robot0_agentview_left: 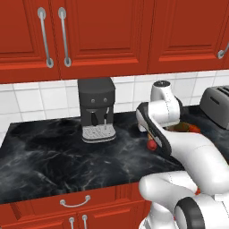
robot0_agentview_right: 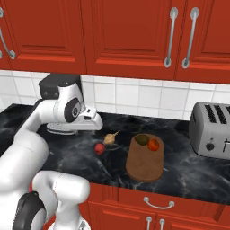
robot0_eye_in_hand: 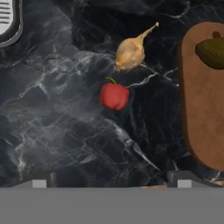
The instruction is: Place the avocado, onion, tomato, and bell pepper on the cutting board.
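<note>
The black marble-look counter (robot0_eye_in_hand: 65,131) with white veins has a polished sheen, and the flat, rounded dark-brown wooden cutting board (robot0_eye_in_hand: 203,113) on it looks matt and smooth. The tan-yellow onion (robot0_eye_in_hand: 130,52) has a dry, papery skin, the small red bell pepper (robot0_eye_in_hand: 114,96) a smooth gloss, and the dark olive avocado (robot0_eye_in_hand: 212,51) a dull skin. The red cabinet doors (robot0_agentview_right: 126,31) are satin-painted with brushed metal handles (robot0_agentview_right: 170,38), and the silver toaster (robot0_agentview_right: 211,130) looks like brushed metal.

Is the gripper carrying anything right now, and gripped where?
Nothing is held. The gripper hangs open above the counter, its fingertips clear of the red bell pepper and onion.
</note>
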Robot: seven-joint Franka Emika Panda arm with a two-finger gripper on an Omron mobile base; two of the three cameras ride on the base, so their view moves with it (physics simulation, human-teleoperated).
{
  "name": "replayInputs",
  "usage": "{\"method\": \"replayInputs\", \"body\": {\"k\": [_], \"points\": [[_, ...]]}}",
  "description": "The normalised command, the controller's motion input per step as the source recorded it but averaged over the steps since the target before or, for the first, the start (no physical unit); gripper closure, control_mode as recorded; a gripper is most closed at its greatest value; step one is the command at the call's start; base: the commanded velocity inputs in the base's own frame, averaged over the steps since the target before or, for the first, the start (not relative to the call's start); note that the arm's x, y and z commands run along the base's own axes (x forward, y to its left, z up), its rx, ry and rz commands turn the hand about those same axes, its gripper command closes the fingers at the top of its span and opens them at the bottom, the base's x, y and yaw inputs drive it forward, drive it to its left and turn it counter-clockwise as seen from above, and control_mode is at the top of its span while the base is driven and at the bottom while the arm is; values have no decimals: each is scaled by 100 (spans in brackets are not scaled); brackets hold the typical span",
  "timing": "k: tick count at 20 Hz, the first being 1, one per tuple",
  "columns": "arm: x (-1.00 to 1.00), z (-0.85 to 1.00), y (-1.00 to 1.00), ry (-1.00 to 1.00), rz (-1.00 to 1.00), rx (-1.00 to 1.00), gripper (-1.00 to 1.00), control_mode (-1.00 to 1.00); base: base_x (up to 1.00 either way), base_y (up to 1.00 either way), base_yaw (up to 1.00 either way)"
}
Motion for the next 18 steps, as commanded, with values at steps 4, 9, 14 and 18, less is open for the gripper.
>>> {"method": "replayInputs", "body": {"k": [4,9,14,18], "points": [[30,-38,0,5,0,0,-100,-100,0,0,0],[25,-35,0,1,0,0,-100,-100,0,0,0],[14,-38,-4,0,0,0,-100,-100,0,0,0],[16,-37,-10,1,0,0,-100,-100,0,0,0]]}}
